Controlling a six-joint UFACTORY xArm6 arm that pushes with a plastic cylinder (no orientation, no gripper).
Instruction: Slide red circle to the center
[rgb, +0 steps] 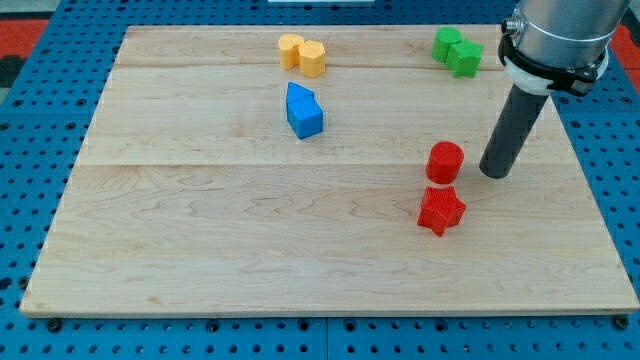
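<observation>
Presently my tip (494, 172) rests on the pale wooden surface (200, 240), just right of the red circle block (445, 161), apparently positioned for a leftward push toward centre; no fingers exist, so their state cannot be told.

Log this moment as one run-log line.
stage: approach | my tip: right of red circle, apart | red star: below circle | red circle: right of board center, not yet moved

- Arm: one, entering at the view's top right; silver-grey wrist housing with black collar.
- Rod: straight, dark, near upright, slightly slanted.
- My tip (494, 172): lowest point, on the board.
</observation>
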